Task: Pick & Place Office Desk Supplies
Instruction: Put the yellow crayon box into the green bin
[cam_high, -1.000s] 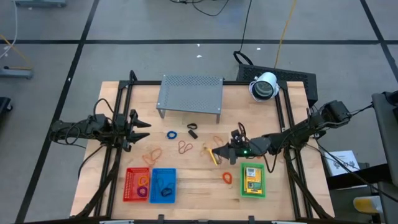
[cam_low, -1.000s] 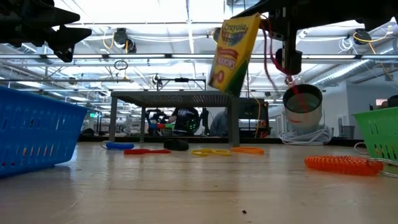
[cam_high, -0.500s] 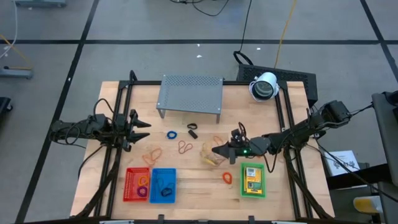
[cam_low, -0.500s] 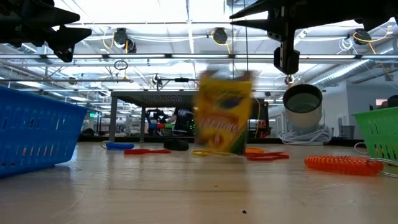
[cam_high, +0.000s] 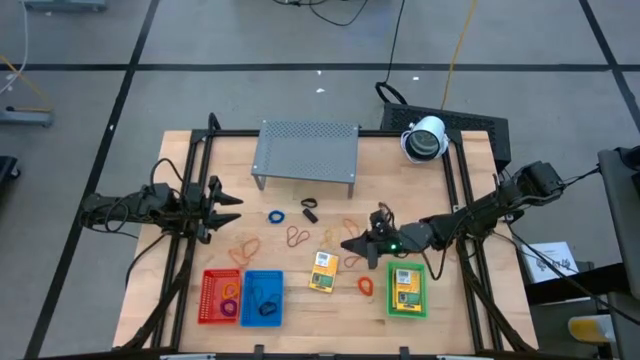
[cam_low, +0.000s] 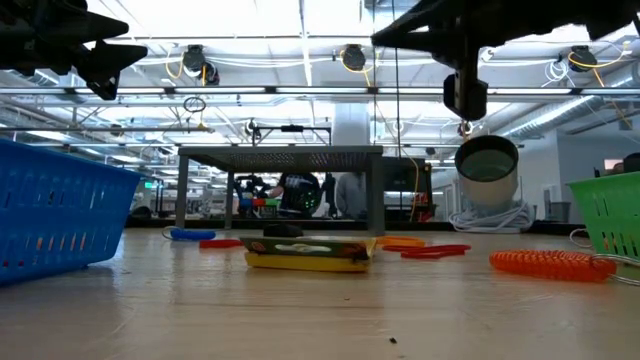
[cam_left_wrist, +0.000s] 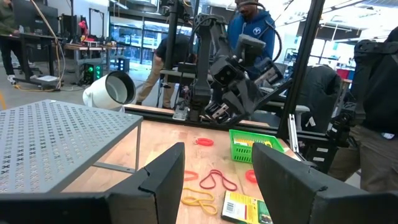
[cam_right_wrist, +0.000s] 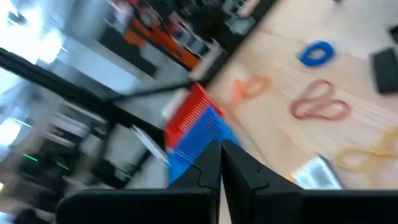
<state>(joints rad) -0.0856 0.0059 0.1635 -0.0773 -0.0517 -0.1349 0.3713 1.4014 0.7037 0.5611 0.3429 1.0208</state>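
Note:
A yellow crayon packet lies flat on the table just to the right of the blue basket; the low view shows it resting on its broad face. My right gripper hovers shut just above and to the right of it, touching nothing. Rubber-band loops, a blue ring and a black clip lie mid-table. My left gripper waits open at the table's left.
A red basket and a blue basket stand at the near edge. A green basket at the near right holds another packet. An orange coil lies beside it. The grey perforated shelf stands at the far edge.
The yellow packet hung tilted from my right gripper a second ago. The gripper has let it go. It has fallen, tumbled toward the near edge and now lies flat on the table. My right gripper has stayed about where it was.

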